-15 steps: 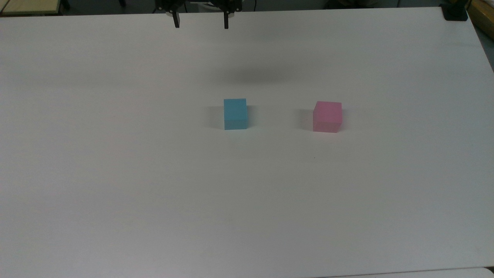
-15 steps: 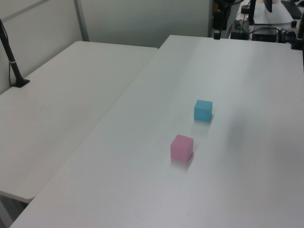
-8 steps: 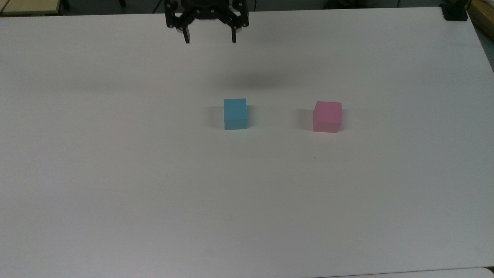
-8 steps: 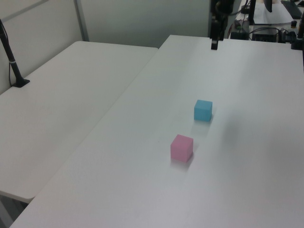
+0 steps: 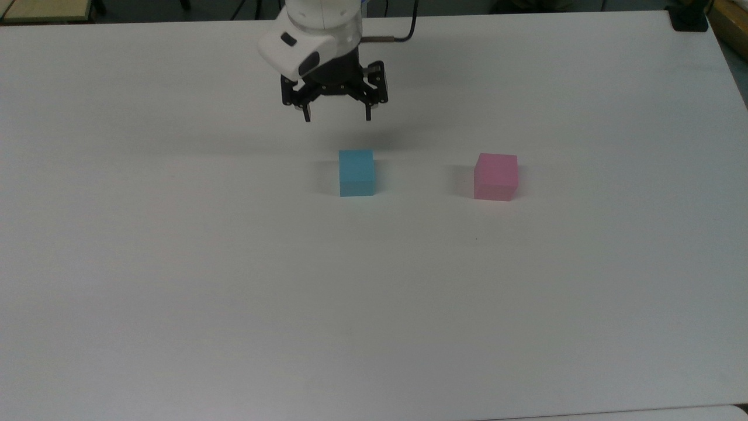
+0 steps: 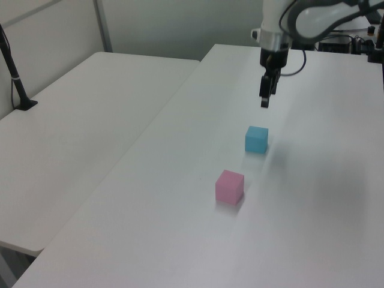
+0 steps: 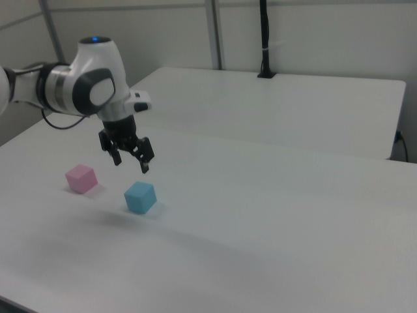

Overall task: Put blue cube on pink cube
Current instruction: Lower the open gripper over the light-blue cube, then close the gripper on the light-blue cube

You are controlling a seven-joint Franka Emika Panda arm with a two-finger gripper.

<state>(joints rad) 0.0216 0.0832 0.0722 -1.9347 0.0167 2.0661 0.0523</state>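
From my end the gripper (image 5: 337,118) hung empty with fingers spread wide, just above the blue cube (image 5: 356,172); that cube sat on the table (image 5: 175,263), pink cube (image 5: 495,176) well apart from it.

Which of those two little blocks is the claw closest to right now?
The blue cube. The open gripper hangs just above and behind it, while the pink cube sits apart, further to the top view's right.

blue cube (image 5: 356,172): light sky blue, plain matte. pink cube (image 5: 495,176): pale pink, plain. table (image 5: 175,280): white, unpatterned. arm (image 5: 312,32): white shell; gripper (image 5: 337,115): black, black jaws.
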